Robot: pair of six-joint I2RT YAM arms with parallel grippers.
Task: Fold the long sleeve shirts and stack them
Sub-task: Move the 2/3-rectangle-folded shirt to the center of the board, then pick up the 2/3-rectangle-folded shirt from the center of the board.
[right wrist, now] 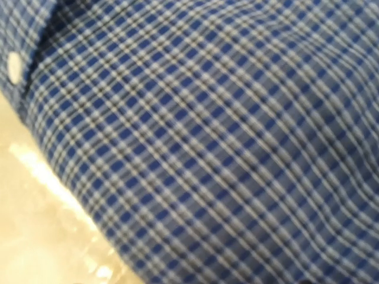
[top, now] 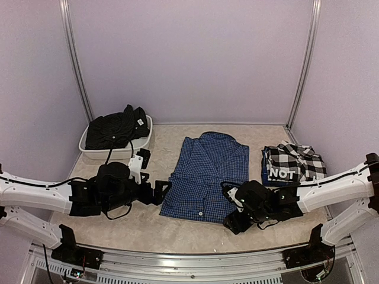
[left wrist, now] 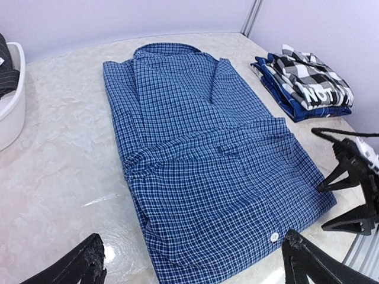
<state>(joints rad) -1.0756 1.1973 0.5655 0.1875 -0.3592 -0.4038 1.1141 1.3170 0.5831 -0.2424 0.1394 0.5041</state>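
Note:
A blue fine-check shirt (top: 207,177) lies folded flat at the table's middle, collar away from me, also seen in the left wrist view (left wrist: 201,154). My left gripper (top: 161,192) (left wrist: 194,251) stands wide open at the shirt's near left corner, holding nothing. My right gripper (top: 228,207) (left wrist: 325,204) is at the shirt's near right edge, jaws apart. Its own view shows blue check cloth (right wrist: 207,148) and a strip of pale table close up, no fingers. A black-and-white check shirt (top: 294,163) (left wrist: 311,83) with white lettering lies folded at the right. A black shirt (top: 115,129) is heaped in a bin.
The white bin (top: 89,152) (left wrist: 13,112) stands at the back left. A folded blue cloth (left wrist: 283,97) lies under the black-and-white shirt. Pale walls and metal posts (top: 77,65) close the table's back and sides.

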